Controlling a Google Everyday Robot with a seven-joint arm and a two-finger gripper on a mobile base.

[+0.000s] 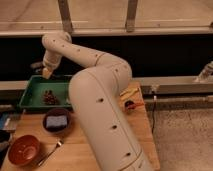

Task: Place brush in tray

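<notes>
The big white arm [100, 115] fills the middle of the picture and bends up to the upper left. At its end the gripper [47, 73] hangs just over the back edge of the green tray [30, 95], at the left of the frame. Its fingers are pressed together, and I cannot tell if anything is between them. The brush cannot be made out; the arm hides the tray's right part. A small brown clump [49, 96] lies in the tray. Below it, on the wooden table [75, 159], sits a dark bowl [50, 131] with a grey-blue block [56, 121] inside. At the lower left are a red-brown bowl [24, 150] and a fork [50, 151] just beside it
</notes>
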